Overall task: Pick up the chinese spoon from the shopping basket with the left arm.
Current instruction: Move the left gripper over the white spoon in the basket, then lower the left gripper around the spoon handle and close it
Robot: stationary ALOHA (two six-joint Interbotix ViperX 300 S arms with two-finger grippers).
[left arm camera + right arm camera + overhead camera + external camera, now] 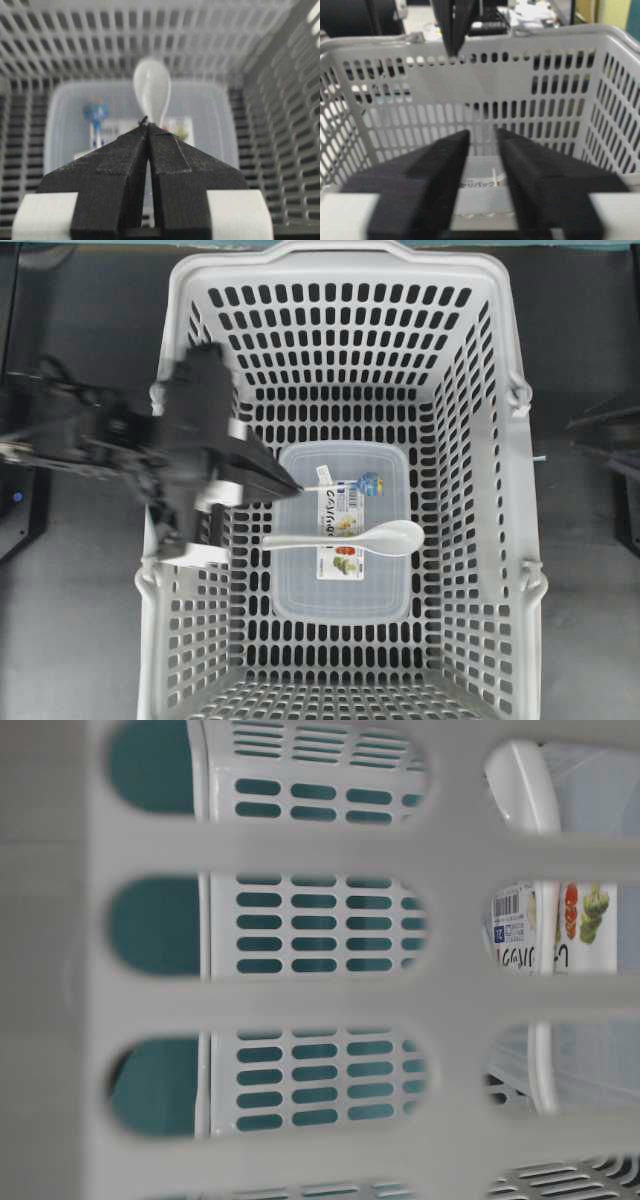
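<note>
Black, lattice-textured wedge fingers (165, 165) fill the foreground of the left wrist view, tapering to a point where their flat inner faces meet with no gap. So the left end effector (147, 127) is fully closed and holds nothing. White rectangular blocks flank its base. Just past the tip lies the glossy white chinese spoon (152, 90), its deep oval bowl at the far end and its straight handle running back toward the fingers, hidden behind them.

From overhead, the spoon (345, 537) rests flat across the lid of a clear rectangular plastic food box (340, 530) with rounded corners and a printed paper label. Its bowl points right and its handle left, ending just below the left end effector's tip (293, 486). A thin white stick with a round blue-and-yellow head (368, 483) also lies on the lid, farther back than the spoon. The box sits on the floor of the large light-grey plastic shopping basket (500, 360), whose walls and floor are pierced by rows of oblong, round-ended slots under a thick smooth rim. The left arm (120, 440), black and blurred, reaches over the basket's left wall. The basket stands on a dark matte bench (70, 640).

In the right wrist view the right end effector (482, 135) hangs over the basket's edge, its black foam-like fingers parted by a narrow gap, holding nothing.
</note>
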